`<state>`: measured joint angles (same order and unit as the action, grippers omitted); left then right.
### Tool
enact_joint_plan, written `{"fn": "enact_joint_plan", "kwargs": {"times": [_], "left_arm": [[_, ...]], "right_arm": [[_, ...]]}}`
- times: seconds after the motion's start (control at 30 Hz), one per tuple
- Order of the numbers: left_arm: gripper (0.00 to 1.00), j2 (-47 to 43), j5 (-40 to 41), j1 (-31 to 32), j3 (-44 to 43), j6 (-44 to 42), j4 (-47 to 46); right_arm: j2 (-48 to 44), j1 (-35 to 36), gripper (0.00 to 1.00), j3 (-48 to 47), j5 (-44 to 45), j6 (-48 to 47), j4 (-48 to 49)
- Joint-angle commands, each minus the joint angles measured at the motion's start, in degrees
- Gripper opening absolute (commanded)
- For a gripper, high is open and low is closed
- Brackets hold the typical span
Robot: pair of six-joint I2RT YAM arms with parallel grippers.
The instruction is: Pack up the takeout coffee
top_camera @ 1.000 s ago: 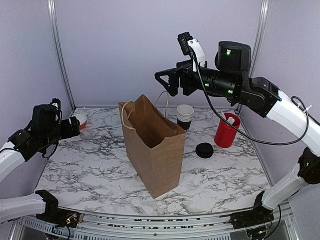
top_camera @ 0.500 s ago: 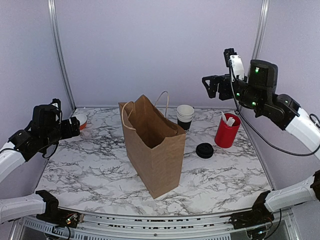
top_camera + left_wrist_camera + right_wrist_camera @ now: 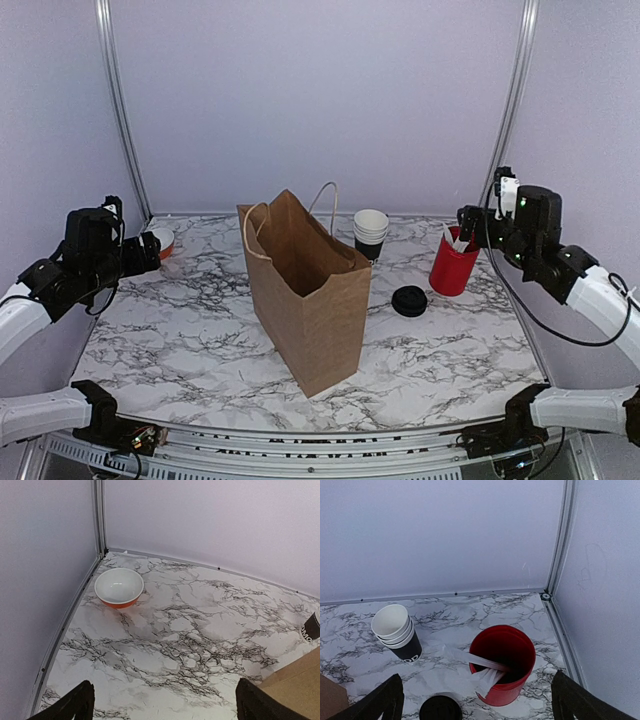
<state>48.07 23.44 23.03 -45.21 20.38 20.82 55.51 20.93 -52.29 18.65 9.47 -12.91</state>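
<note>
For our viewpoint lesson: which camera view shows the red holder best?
Right wrist: the red holder fills the foreground, open top and white contents visible. Top external shows it small and distant; left wrist misses it.

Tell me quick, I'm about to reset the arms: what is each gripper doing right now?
Left gripper: open, holding nothing.
Right gripper: open, holding nothing.

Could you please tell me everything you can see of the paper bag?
The bag is plain brown paper, with two thin loop handles at its rim. It stands upright, mouth open, near the middle of the marble table, one corner toward the camera. Only the table seems to touch it. What lies inside is hidden.
</note>
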Motion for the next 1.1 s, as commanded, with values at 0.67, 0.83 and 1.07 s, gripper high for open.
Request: {"fn": "enact_joint_plan", "kwargs": {"times": [0.67, 0.83, 1.07], "left_arm": [[0.99, -0.27, 0.06, -0.66, 0.87, 0.56, -1.74], [0.99, -0.31, 0.71, -0.64, 1.2, 0.67, -1.85], [0.99, 0.67, 2.48, -0.69, 1.83, 1.4, -2.73]], "right_arm": [[10.68, -18.52, 1.0, 40.33, 6.54, -5.46, 66.42], [21.35, -18.86, 1.0, 44.89, 4.86, -8.18, 85.09], [25.2, -18.99, 1.0, 39.27, -5.21, -10.56, 79.17]]}}
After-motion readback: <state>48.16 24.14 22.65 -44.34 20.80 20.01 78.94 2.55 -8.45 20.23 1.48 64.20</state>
